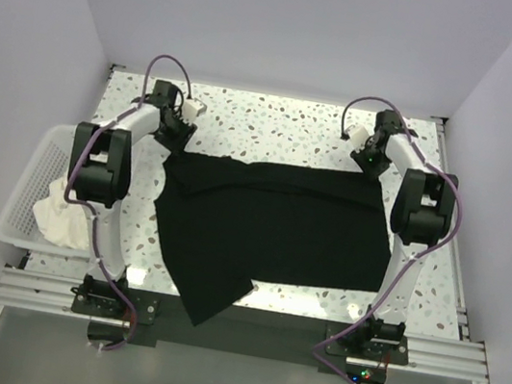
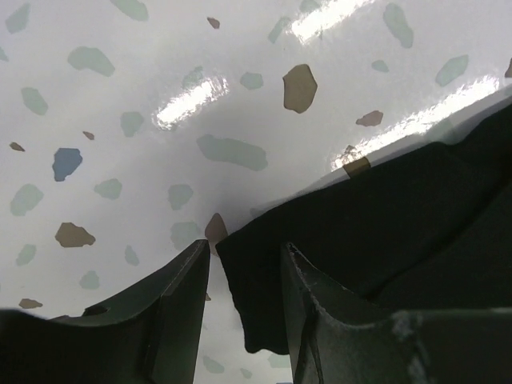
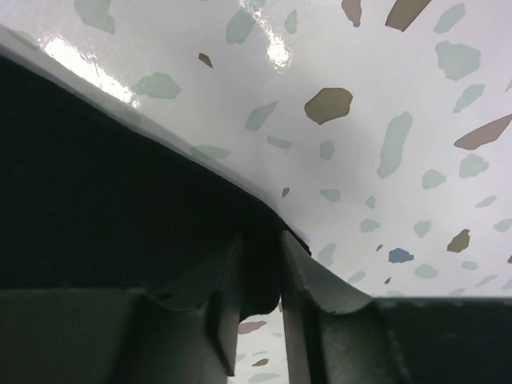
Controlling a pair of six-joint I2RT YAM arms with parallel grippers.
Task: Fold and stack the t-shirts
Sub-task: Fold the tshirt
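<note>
The black t-shirt lies spread on the speckled table, and one sleeve hangs over the near edge. My left gripper is at its far left corner. In the left wrist view the gripper is open. The shirt's corner lies between the jaws, against the right finger, with table showing beside the left finger. My right gripper is at the far right corner. In the right wrist view the gripper is closing on the shirt's edge. The white t-shirt lies crumpled in the basket.
A white lattice basket stands at the table's left edge beside the left arm. Bare speckled table lies beyond the shirt up to the back wall. White walls close in on both sides.
</note>
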